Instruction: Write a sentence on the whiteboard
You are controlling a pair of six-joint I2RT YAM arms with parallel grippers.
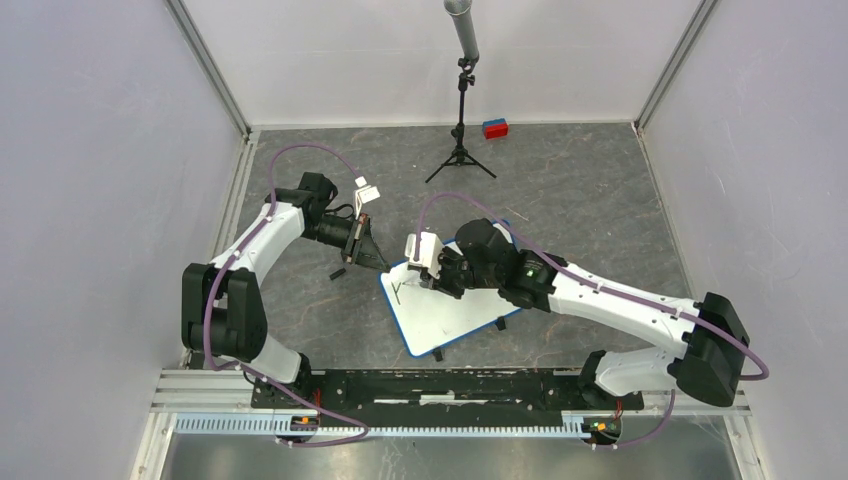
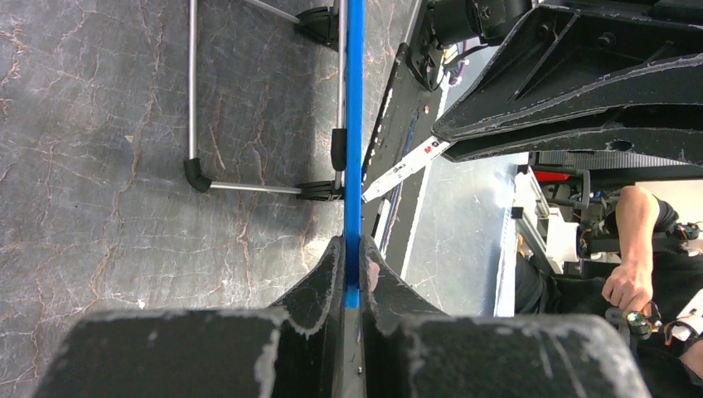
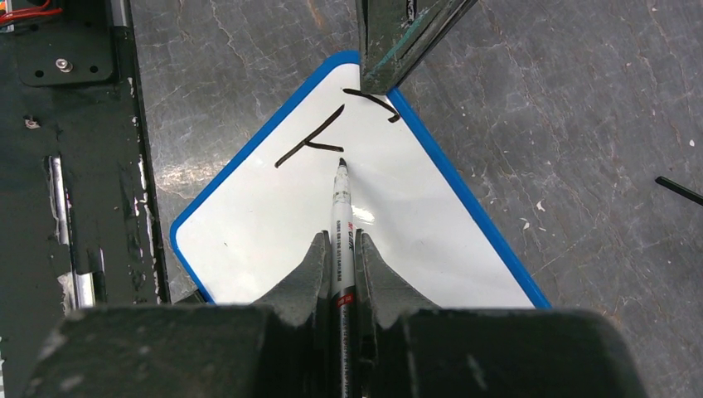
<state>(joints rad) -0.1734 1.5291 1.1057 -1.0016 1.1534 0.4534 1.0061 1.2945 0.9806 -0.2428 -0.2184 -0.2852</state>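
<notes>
The whiteboard (image 1: 455, 318) lies tilted on the grey table, white with a blue rim. My left gripper (image 1: 378, 258) is shut on its far left corner; the left wrist view shows the blue rim (image 2: 354, 124) edge-on between the closed jaws of that gripper (image 2: 354, 246). My right gripper (image 3: 341, 240) is shut on a white marker (image 3: 340, 207), whose black tip touches the board beside the writing. Of the sentence, only a few black strokes (image 3: 308, 148) like a "Y" show near the gripped corner, also in the top view (image 1: 398, 291). A left finger (image 3: 398, 41) covers that corner.
A camera tripod (image 1: 461, 120) and a red and blue block (image 1: 495, 128) stand at the back. A small black piece (image 1: 337, 273) lies left of the board. The black mounting rail (image 1: 450, 385) runs along the near edge. A person (image 2: 638, 265) sits beyond it.
</notes>
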